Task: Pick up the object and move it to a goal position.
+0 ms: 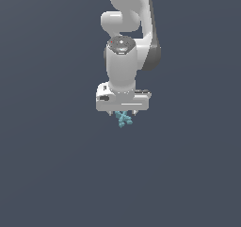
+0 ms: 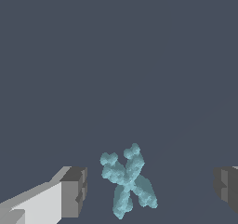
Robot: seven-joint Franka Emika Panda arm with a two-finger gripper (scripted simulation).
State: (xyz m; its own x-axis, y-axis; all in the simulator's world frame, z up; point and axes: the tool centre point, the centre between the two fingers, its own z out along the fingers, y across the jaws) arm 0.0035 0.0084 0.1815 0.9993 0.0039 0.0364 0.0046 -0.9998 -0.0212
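Flat slate-grey ground fills both views, with no writing or label readable anywhere. From above in the exterior view hangs the white Franka arm (image 1: 123, 56), its white, grey-tipped pincer (image 1: 123, 113) pointing down. Just below it sits the small teal-cyan knobbly cluster of crossed spiky arms (image 1: 124, 119). In the wrist view this jack-like object (image 2: 127, 181) lies between the two grey fingertips (image 2: 74, 191), which stand wide apart and touch nothing.
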